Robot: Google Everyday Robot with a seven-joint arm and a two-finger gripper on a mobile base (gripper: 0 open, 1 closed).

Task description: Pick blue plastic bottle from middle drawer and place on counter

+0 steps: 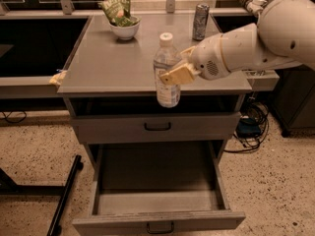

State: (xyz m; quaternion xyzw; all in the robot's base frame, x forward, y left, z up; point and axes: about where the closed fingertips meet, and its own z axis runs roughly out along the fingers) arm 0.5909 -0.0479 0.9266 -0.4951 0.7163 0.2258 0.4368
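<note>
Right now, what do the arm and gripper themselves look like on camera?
The arm is smooth off-white, made of fat rounded shells; the wrist section has a small round dotted grille. The gripper, at the bottle by the front edge of the counter, has flat tan fingers. No markings or loose cables show on it.

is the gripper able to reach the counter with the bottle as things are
Probably yes: the gripper, shut on the bottle, hangs at the counter's front edge; the bowl and can stand far back.
</note>
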